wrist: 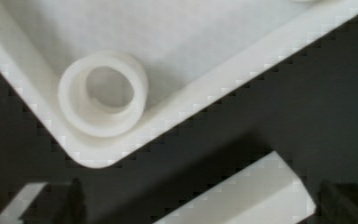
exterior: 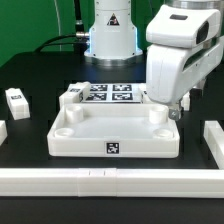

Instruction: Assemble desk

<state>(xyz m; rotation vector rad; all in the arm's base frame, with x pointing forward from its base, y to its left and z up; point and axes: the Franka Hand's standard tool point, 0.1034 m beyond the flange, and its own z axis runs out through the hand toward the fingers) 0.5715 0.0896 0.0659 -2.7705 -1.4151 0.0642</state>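
Exterior view: the desk tabletop (exterior: 80, 140) is laid flat in front of the marker board (exterior: 100, 93). The gripper (exterior: 178, 111) is held at its rear corner on the exterior view's right, with jaws spread and empty, probably so that the wall beside the corner socket (wrist: 105, 90) can be seized

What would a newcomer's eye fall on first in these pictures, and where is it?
The big white tabletop lies hollow side up in the middle of the black table, a tag on its front edge. The white arm's gripper hangs over its back corner on the exterior view's right, and the wrist view shows a round corner socket close up.
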